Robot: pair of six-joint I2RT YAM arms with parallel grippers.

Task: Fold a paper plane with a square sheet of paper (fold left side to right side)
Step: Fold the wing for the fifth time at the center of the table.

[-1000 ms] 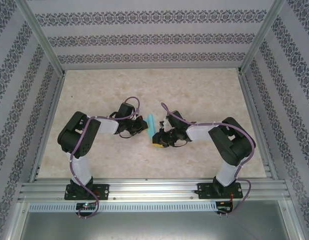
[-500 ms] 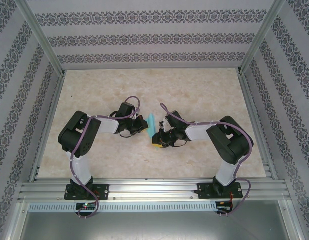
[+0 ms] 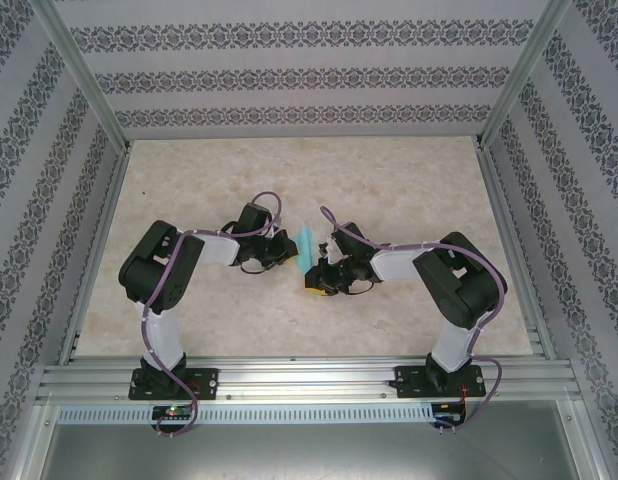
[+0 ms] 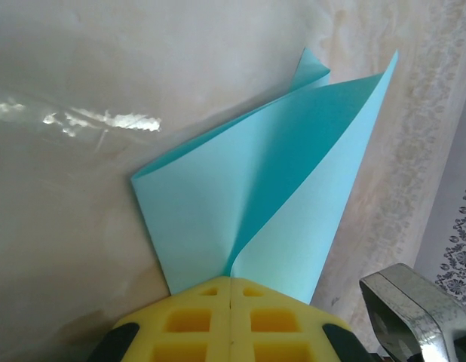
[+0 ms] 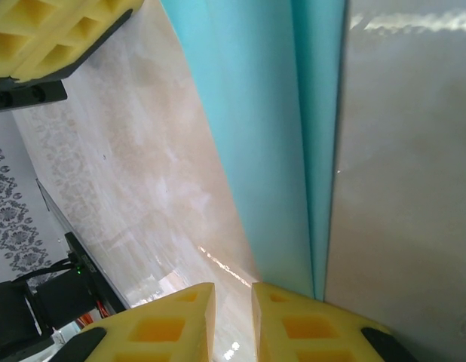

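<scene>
Holding as before, folded paper (image 4: pixel 293 188) at table (image 3: pixel 409 190) centre between grippers, left gripper (image 4: pixel 231 290) fingers pressed together pinching its crease, right gripper (image 5: pixel 233 296) fingers slightly apart beside its edge, left arm (image 3: pixel 161 268) nudged right.

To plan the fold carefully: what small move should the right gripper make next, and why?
Probably shift the right gripper sideways so the folded paper enters its jaws, then close. The jaws stand slightly apart over bare table, the paper beside them; the left gripper is shut on the gaping paper.
</scene>
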